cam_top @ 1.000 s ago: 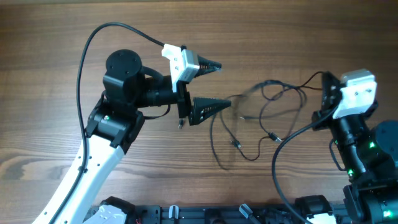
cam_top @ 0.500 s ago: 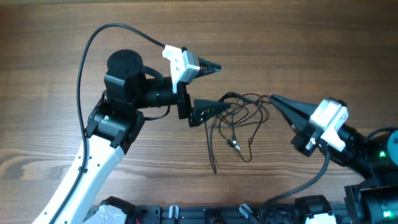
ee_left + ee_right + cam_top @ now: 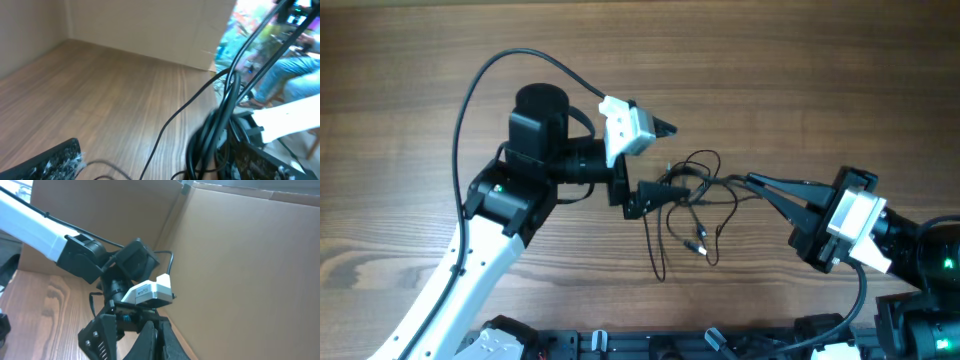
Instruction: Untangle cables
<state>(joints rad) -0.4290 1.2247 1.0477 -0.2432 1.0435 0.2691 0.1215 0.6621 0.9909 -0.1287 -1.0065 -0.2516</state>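
With the cables bunched between our wide-open left hand and our right hand, pinched on a strand, any hard pull could cinch the tangle tighter.

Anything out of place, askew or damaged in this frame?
Only the cables: they hang in a tangled clump above the table, between the open left gripper and the shut right gripper, whose tip reaches the wires; one strand trails toward the robot's side. Nothing looks damaged or spilled.
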